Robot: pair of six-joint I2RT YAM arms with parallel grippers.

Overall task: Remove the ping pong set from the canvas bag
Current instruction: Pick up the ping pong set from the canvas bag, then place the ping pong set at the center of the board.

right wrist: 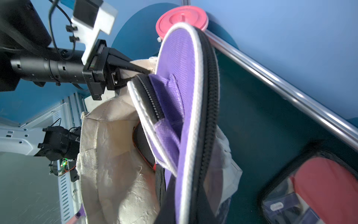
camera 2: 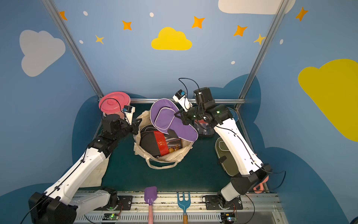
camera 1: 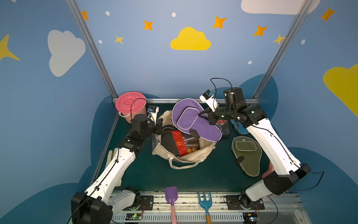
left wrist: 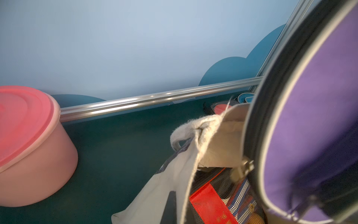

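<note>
Woven purple paddle-shaped cover [camera 1: 189,118], white-piped, is pinched by the right gripper [camera 1: 201,114] above the floppy canvas bag [camera 1: 193,157]; its rim is clamped by the left gripper [camera 1: 160,123]; lettering on the case [camera 1: 178,142] is unreadable.

Nothing here that you can read.
You'll find gold marks on the black-red case [camera 1: 178,143], too blurred to make out.

purple cvr [camera 1: 186,118] tilted above open bag [camera 1: 195,156]
</note>
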